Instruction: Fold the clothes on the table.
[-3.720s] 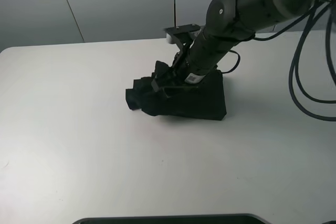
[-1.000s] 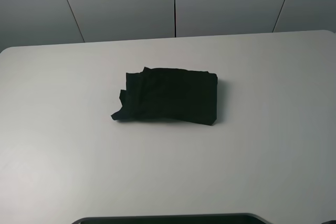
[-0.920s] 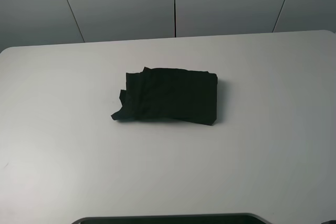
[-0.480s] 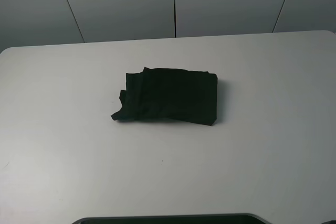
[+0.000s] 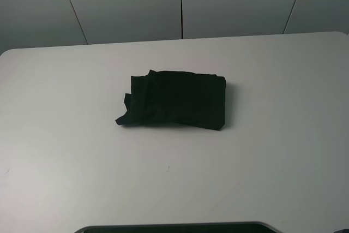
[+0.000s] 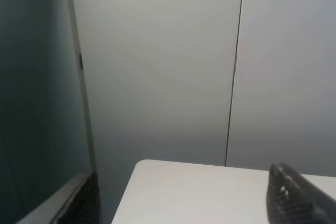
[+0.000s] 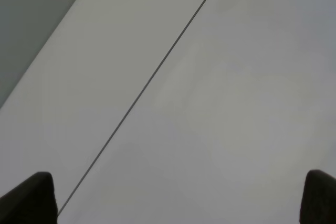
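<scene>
The clothes [image 5: 177, 100] lie as one black, folded bundle near the middle of the white table [image 5: 256, 156], with ragged edges at its left end. No print or label shows. Neither arm appears in the exterior high view. In the left wrist view, my left gripper [image 6: 184, 205] stands open, its two dark fingertips [image 6: 294, 198] far apart over a corner of the table [image 6: 184, 192], nothing between them. My right gripper [image 7: 178, 198] is open too in the right wrist view, its fingertips [image 7: 29, 198] wide apart, facing a grey panelled wall.
Grey wall panels [image 5: 180, 4] run behind the table's far edge. A dark curved edge [image 5: 174, 227] shows at the bottom of the exterior high view.
The right arm, which was pressing on the bundle earlier, has left the exterior high view. Over the last second the folded clothes have stayed still.
</scene>
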You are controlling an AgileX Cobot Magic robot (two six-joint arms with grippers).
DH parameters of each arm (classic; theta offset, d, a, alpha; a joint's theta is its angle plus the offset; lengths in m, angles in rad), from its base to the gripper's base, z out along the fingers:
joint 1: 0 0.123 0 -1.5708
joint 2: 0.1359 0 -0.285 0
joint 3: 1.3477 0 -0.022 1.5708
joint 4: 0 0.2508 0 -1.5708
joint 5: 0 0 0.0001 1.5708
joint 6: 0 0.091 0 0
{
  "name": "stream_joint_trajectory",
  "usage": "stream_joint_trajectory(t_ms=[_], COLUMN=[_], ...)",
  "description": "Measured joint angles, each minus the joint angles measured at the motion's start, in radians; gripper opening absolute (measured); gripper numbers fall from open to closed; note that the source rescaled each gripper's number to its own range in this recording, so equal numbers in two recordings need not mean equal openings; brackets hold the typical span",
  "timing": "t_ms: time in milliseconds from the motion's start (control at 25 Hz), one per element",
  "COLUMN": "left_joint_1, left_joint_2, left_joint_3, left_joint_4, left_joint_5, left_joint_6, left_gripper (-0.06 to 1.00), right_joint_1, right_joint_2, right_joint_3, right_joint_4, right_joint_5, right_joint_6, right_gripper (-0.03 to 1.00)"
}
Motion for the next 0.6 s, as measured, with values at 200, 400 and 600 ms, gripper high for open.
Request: stream_joint_trajectory(t_ms=[200,400,600], left_joint_1=[0.070,0.192,0.299], left_joint_2=[0.000,0.000,0.000], left_joint_3=[0.013,0.109,0.258], left_joint_4=[-0.043,-0.155,-0.268], left_joint_5=[0.000,0.000,0.000], left_joint_6=[0.021,0.088,0.109], left_gripper=[0.85,0.85,0.85], right_joint_1=[-0.212,-0.339,-0.356], right_joint_2=[-0.088,-0.101,-0.126], right_joint_3=[0.194,0.414,0.620], right_joint_4=[0.330,0.650,0.818], right_joint_5=[-0.002,-0.002,0.000], right_joint_6=[0.008,0.055,0.127], right_gripper=[1.00,1.00,1.00])
